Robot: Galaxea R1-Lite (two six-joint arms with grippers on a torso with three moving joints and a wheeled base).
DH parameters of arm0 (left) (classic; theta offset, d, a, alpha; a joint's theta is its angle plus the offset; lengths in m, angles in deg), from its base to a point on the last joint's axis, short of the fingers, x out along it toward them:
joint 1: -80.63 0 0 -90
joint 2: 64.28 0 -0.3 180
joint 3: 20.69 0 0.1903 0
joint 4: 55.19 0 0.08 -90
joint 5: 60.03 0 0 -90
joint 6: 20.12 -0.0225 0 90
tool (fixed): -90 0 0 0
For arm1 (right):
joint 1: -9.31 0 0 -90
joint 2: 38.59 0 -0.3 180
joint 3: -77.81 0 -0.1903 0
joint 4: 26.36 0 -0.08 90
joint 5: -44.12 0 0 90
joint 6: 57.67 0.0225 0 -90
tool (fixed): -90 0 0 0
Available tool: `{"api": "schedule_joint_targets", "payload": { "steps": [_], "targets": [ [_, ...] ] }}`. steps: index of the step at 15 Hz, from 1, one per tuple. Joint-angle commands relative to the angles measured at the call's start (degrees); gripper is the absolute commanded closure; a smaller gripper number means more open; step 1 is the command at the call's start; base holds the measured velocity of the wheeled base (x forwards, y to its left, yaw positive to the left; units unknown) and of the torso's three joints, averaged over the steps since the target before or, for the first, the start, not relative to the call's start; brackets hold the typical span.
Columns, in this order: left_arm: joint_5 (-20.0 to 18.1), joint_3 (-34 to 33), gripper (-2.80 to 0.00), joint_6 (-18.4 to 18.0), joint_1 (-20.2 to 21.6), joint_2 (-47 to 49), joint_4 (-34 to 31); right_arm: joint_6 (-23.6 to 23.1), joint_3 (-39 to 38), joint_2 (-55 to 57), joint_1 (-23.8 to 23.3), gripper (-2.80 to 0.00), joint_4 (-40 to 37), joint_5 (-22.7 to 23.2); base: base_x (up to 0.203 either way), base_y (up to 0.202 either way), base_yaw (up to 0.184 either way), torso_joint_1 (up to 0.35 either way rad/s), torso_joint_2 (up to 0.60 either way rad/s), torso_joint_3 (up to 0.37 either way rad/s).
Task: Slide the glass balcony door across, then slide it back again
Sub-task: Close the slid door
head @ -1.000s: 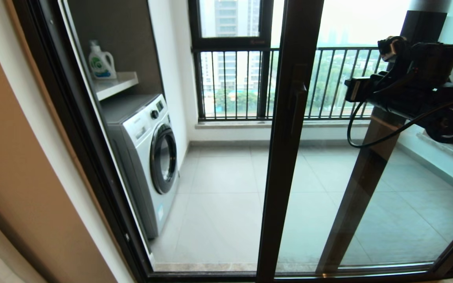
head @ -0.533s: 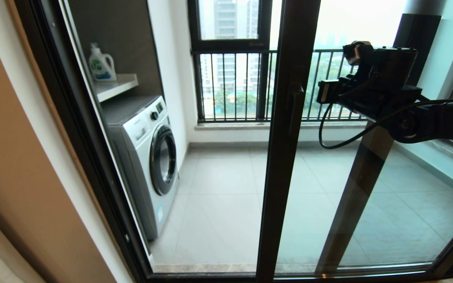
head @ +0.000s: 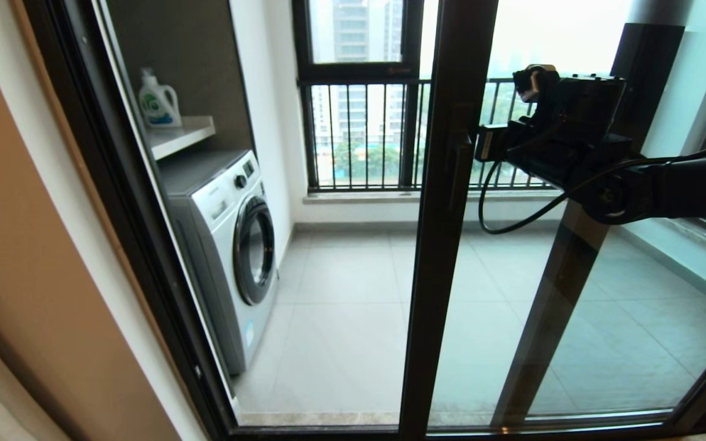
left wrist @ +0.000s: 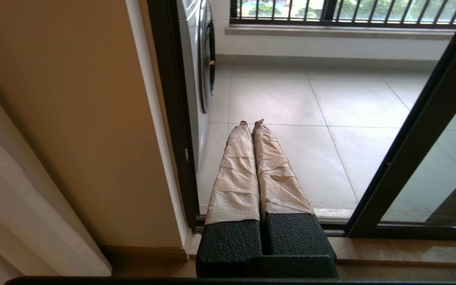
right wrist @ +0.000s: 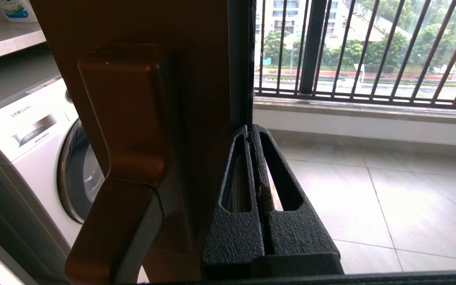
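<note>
At the door's handle upright, your right gripper (right wrist: 255, 132) has its fingers pressed together, nothing between them, tips touching or just beside the frame edge. The glass balcony door (head: 451, 202) stands mid-opening, its upright running floor to ceiling, with the bar handle (right wrist: 127, 130) vertical too, on the washing machine (head: 230, 245) side of your fingertips. Judgement: you'll push sideways across that vertical axis, so keep the fingers square to the upright. Left gripper (left wrist: 251, 123) is parked low by the wall, fingers together, well apart from the handle. Right arm is nearer.
</note>
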Motion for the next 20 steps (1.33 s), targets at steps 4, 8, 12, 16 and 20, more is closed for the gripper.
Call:
{"api": "schedule_joint_targets", "payload": {
  "steps": [4,8,12,16,20],
  "targets": [
    [0.0,0.0,0.00,0.0,0.0,0.0,0.0,0.0,0.0,0.9,2.5,0.00,-0.1,-0.3,0.000,0.000,0.000,0.000,0.00,0.000],
    [0.0,0.0,0.00,0.0,0.0,0.0,0.0,0.0,0.1,1.1,4.4,0.00,-0.1,-0.4,0.000,0.000,0.000,0.000,0.00,0.000],
    [0.0,0.0,0.00,0.0,0.0,0.0,0.0,0.0,0.5,1.3,5.6,0.00,-0.1,-0.5,0.000,0.000,0.000,0.000,0.00,0.000],
    [0.0,0.0,0.00,0.0,0.0,0.0,0.0,0.0,1.7,2.2,6.7,0.00,0.0,-1.2,0.000,0.000,0.000,0.000,0.00,0.000],
    [0.0,0.0,0.00,0.0,0.0,0.0,0.0,0.0,1.9,2.4,8.5,0.00,-0.1,-1.3,0.000,0.000,0.000,0.000,0.00,0.000]
  ]
}}
